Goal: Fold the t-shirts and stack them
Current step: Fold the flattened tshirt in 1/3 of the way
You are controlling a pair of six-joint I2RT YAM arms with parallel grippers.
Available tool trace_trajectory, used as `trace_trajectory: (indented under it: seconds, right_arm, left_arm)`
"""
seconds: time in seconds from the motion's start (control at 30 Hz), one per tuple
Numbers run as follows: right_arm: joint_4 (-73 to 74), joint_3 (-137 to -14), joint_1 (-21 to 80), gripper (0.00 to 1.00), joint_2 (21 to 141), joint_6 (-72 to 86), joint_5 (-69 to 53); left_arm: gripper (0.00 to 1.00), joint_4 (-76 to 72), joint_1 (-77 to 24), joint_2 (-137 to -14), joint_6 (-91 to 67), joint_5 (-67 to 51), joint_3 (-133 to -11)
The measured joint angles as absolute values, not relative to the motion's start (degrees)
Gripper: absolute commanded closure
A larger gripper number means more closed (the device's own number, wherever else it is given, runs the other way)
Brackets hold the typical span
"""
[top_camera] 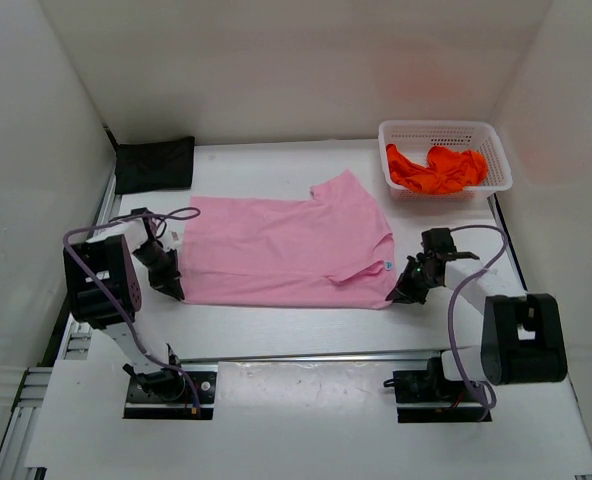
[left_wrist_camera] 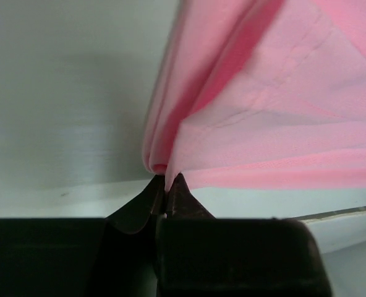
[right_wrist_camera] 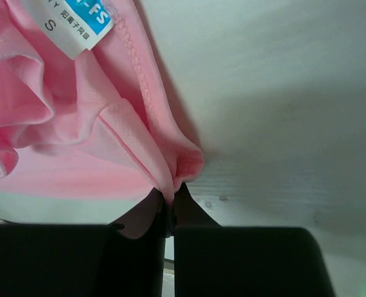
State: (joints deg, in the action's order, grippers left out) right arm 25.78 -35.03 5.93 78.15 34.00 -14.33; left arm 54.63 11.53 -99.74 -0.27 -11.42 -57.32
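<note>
The pink t-shirt [top_camera: 286, 250] lies flat mid-table [top_camera: 276, 335]. The left gripper [left_wrist_camera: 165, 187] & right gripper [right_wrist_camera: 170, 197] each pinch a near corner, fingers tight on the cloth. It looks like the fold's 1st step; next they prob. let go of both corners.

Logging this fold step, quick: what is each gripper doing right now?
Left gripper: shut on the pink t-shirt.
Right gripper: shut on the pink t-shirt too.

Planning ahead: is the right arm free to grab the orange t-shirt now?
Probably not yet: the right pincer is shut on the pink t-shirt's corner. Otherwise the orange t-shirt lies uncovered in the basket nearby.
</note>
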Motion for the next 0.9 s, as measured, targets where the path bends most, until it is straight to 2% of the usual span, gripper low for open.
trace_trajectory:
  seconds: [0.23,0.3,0.4,0.53,0.57,0.67,0.77,0.9]
  right_arm:
    - [34.2,-31.7,4.8,1.0,63.6,34.2,-14.5]
    - [35.6,-29.2,4.7,1.0,59.4,34.7,-15.2]
    - [37.5,-24.1,4.5,0.96,55.5,35.7,-14.9]
    - [39.7,-20.4,4.7,0.85,52.9,38.4,-15.4]
    - [39.8,-20.4,5.1,0.78,52.5,39.0,-15.2]
    - [40.1,-20.3,6.2,0.7,51.8,41.0,-14.7]
    - [40.7,-20.3,7.6,0.68,50.5,43.2,-13.4]
    - [41.6,-20.4,9.2,0.68,49.4,46.2,-11.2]
  left_arm:
    - [0.89,59.1,16.2,-89.9,-0.7,-8.4,-53.1]
    - [0.69,61.0,16.1,-85.5,-0.6,-6.1,-50.4]
    - [0.5,62.9,16.3,-82.4,-0.4,-2.1,-46.5]
    - [0.39,63.8,16.4,-81.9,-0.2,2.1,-42.0]
    - [0.39,63.9,16.4,-81.9,-0.1,3.0,-41.3]
    - [0.39,63.7,16.3,-81.6,-0.2,5.8,-41.3]
    - [0.39,63.6,13.2,-79.6,-0.3,9.4,-44.9]
    - [0.38,62.7,2.0,-75.5,-0.3,9.6,-57.1]
